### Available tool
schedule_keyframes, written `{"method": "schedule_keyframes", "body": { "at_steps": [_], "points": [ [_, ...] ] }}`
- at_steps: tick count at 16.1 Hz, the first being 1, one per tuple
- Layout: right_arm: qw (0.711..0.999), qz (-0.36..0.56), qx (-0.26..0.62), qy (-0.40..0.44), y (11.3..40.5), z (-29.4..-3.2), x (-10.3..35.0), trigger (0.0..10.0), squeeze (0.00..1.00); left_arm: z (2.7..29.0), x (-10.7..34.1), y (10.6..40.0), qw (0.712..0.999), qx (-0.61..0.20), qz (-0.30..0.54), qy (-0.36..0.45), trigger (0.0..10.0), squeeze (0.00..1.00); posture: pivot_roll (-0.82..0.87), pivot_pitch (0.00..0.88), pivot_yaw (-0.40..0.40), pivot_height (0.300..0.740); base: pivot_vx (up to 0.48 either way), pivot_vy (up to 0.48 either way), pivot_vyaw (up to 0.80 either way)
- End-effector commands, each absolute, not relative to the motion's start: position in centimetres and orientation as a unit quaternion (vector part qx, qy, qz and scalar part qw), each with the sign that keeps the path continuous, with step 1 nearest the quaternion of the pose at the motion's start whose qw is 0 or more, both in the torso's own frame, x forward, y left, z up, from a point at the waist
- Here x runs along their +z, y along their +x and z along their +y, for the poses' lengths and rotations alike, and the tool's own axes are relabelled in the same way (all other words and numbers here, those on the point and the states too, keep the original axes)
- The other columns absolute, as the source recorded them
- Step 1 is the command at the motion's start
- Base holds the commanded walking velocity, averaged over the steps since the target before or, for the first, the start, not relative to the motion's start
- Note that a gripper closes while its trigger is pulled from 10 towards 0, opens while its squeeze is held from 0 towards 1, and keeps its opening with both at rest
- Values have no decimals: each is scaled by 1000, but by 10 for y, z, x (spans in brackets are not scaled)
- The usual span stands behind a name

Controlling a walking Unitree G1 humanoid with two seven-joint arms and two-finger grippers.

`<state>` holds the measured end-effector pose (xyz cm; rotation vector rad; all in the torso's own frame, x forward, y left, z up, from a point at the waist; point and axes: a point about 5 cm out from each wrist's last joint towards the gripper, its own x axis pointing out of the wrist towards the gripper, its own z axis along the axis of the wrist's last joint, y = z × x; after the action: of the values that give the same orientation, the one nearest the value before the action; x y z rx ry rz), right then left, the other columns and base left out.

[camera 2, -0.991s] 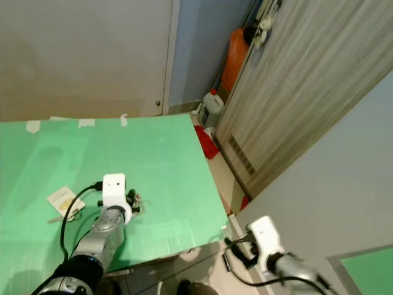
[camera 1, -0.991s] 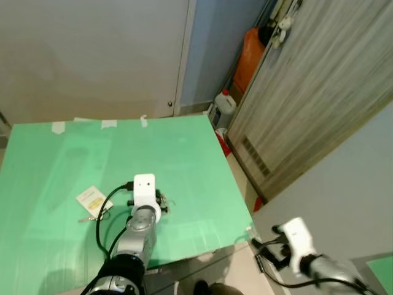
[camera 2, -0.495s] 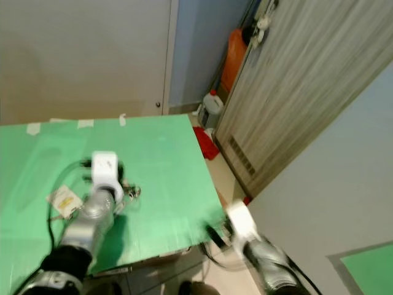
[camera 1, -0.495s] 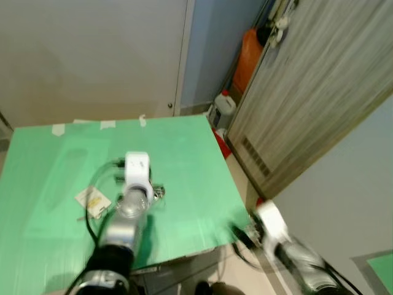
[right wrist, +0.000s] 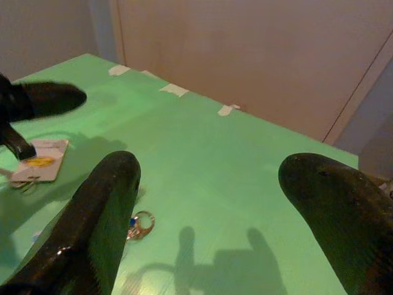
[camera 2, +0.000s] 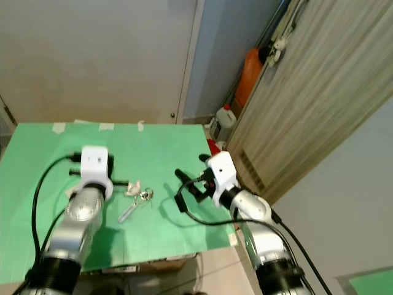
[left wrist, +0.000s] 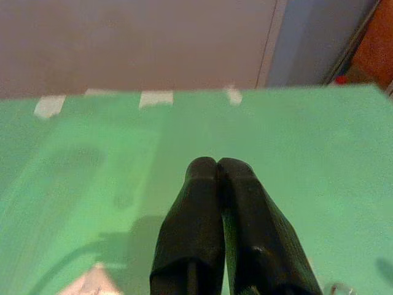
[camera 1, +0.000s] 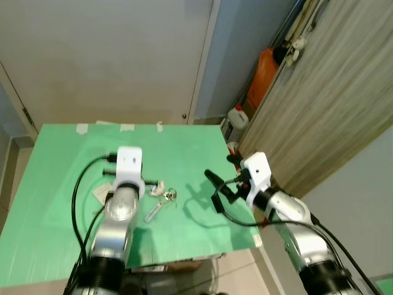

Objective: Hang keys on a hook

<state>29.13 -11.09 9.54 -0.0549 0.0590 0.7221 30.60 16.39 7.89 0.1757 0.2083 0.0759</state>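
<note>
Hovering spread over the green table (camera 1: 184,138) near its edge, the right hand (camera 1: 216,189) faces the keys (camera 1: 161,198); left hand (left wrist: 218,167) pressed together.

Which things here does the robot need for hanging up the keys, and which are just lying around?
For the job:
- silver keys on a ring on the green table
- right gripper, open, over the table near them
- left gripper, shut

Just lying about:
- white card tag with a yellow mark
- orange container and white bottle on the floor
- no hook can be made out
</note>
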Motion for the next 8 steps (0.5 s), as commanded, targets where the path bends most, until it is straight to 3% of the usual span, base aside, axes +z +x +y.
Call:
{"method": "schedule_keyframes", "body": {
  "at_steps": [1,8],
  "points": [
    [938,32,345,-31,289,-120,101,10000,0,159,74,306,988,29,105,109,10000,1000,76,48,-185,740,0,0,0],
    [914,94,394,-33,252,-132,106,10000,0,168,32,299,977,47,181,104,10000,1000,-17,109,-194,740,0,0,0]
  ]
}}
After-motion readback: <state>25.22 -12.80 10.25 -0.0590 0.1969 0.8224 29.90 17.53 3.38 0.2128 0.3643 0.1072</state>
